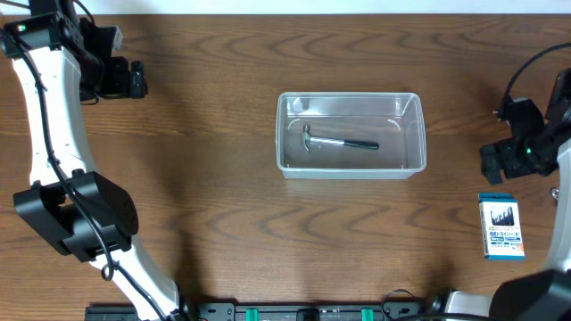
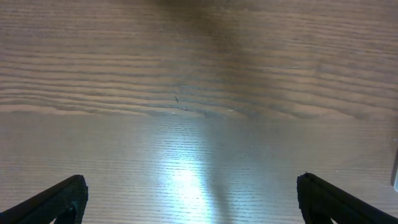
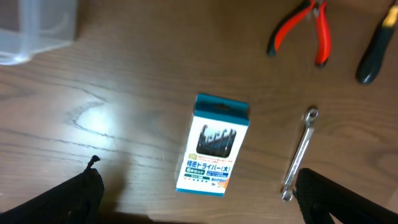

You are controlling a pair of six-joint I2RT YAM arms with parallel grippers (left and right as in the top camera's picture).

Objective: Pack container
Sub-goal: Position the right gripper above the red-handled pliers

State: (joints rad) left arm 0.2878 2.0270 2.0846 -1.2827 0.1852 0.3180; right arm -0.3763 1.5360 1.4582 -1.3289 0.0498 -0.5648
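One hammer [image 1: 339,143] inside container [image 1: 350,95], off walls

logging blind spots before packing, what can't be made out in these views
1. Right wrist: the black-handled tool runs off the top right edge, so its working end is unseen.
2. Right wrist: the container shows only one corner, cut by the top and left edges.
3. Overhead: print on the card pack is too small to read.
4. Left wrist: shows mostly bare table; an object at the right edge lies almost wholly outside the frame.
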